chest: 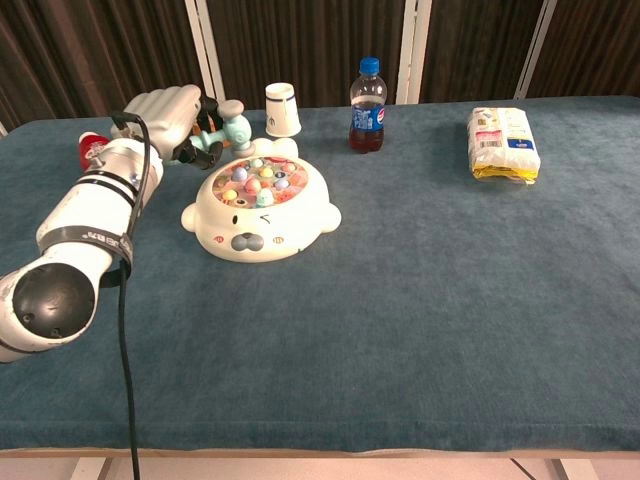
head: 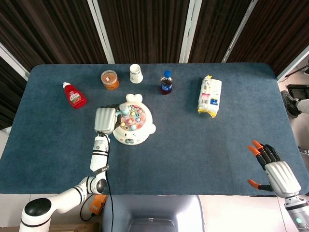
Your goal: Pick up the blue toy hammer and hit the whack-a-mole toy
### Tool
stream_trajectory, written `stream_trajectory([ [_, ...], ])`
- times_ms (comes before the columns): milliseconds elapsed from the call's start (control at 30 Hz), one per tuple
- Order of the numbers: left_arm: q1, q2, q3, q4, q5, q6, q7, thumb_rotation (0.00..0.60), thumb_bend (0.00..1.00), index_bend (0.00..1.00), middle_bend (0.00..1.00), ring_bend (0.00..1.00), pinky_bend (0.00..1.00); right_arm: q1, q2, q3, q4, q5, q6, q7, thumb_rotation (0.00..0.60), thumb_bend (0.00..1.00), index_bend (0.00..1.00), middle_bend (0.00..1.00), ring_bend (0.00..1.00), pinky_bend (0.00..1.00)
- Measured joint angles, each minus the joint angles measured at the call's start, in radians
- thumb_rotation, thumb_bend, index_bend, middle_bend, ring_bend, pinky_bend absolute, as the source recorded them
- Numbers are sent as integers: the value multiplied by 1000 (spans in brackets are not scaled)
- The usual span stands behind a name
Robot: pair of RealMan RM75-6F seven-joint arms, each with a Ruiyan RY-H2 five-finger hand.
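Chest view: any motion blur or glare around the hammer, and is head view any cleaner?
Chest view: hammer in the left hand looks sharp, no glare, lighting even. Head view: also sharp, soft shadow beside the mole toy; hammer small and partly hidden by the hand.
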Motion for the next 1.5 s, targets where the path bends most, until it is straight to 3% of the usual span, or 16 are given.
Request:
stream_trajectory([
  [400,-16,-38,8,115,-27,-53,-20,600,766,759,1000,891,1000,1,-1,2,0,3,-2,-2,600,253,0,0,0,0],
  [1000,-24,-61,22,145,-33,-75,3,600,768,760,1000,891,1000,-3,1,1,3,-2,8,8,600,253,0,0,0,0],
  [1300,-20,-35,18,87,-9,-25,-27,600,766,759,1000,888,1000,-3,2,1,3,-2,6,7,600,254,0,0,0,0],
  [1500,22,21,47,-44,32,45,-20,600,765,759,1000,884,1000,1,-2,-3,-1,-8,-3,-5,600,254,0,0,0,0],
])
